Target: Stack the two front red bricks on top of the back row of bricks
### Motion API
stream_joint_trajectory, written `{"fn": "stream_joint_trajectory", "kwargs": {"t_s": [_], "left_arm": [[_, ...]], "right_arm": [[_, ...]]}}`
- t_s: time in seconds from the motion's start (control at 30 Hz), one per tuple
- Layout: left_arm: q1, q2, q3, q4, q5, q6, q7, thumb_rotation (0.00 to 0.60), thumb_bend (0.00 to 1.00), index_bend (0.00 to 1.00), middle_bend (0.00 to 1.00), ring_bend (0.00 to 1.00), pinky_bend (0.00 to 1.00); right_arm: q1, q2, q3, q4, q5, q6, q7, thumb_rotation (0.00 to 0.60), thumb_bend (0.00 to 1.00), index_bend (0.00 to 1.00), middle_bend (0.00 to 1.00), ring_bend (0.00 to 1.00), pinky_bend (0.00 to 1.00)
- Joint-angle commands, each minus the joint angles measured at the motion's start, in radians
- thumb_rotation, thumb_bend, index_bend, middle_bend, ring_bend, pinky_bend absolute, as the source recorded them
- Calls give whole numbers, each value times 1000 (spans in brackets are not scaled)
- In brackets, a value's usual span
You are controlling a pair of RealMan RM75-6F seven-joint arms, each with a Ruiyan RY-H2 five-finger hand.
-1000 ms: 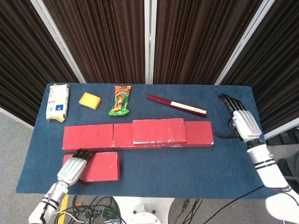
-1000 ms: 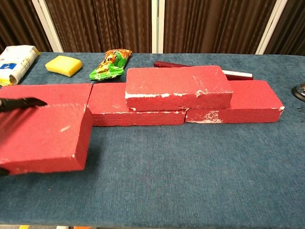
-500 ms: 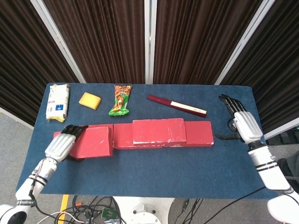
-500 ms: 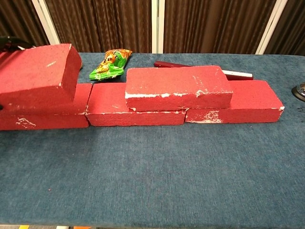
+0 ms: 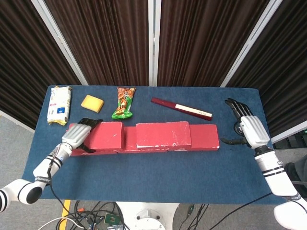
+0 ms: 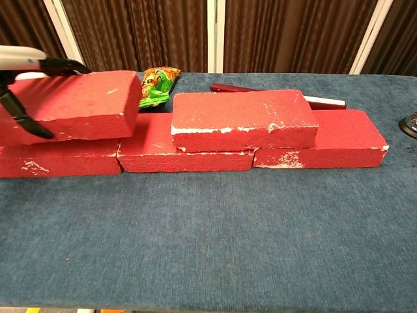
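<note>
Three red bricks form the back row (image 5: 204,137) (image 6: 326,145) across the table. One red brick (image 5: 163,134) (image 6: 242,120) lies on top of the row's middle. A second red brick (image 5: 104,135) (image 6: 75,106) is held just above the row's left end, slightly tilted. My left hand (image 5: 76,136) (image 6: 26,65) grips its left end, fingers over the top and thumb down the front. At the table's right edge my right hand (image 5: 249,127) hovers, fingers spread and holding nothing; the chest view does not show it.
Behind the bricks lie a white packet (image 5: 60,104), a yellow sponge (image 5: 92,103) (image 6: 87,89), a green snack bag (image 5: 124,103) (image 6: 151,86) and a dark red and white bar (image 5: 181,108) (image 6: 273,91). A small round metal object (image 6: 410,124) sits under the right hand.
My left hand has lifted the front left brick off the table, carried it back, and now holds it just above the left end of the back row. The right hand stayed put.
</note>
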Motion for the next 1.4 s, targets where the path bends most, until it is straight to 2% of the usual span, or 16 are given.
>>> {"fn": "stream_joint_trajectory", "kwargs": {"t_s": [0.03,0.27,0.6,0.97,1.4], "left_arm": [[-21,-18,0,16,-20,-23,3,600,69,0,231,96,71],[-65,-50,14,26,-112,-64,57,600,67,0,231,96,73],[-105,-95,35,28,-197,-21,167,600,67,0,231,96,70],[-150,-106,34,26,-294,-39,197,600,67,0,231,96,70],[-186,-116,45,19,-359,-24,227,600,67,0,231,95,66]], "right_arm": [[-1,-2,-1,2,1,-2,2,600,0,0,0,0,0],[-4,-10,-3,18,-3,-4,20,600,0,0,0,0,0],[-16,-9,-7,40,-16,4,62,600,0,0,0,0,0],[-22,-17,-10,66,-22,4,86,600,0,0,0,0,0],[-27,-16,-10,80,-25,5,107,600,0,0,0,0,0]]}}
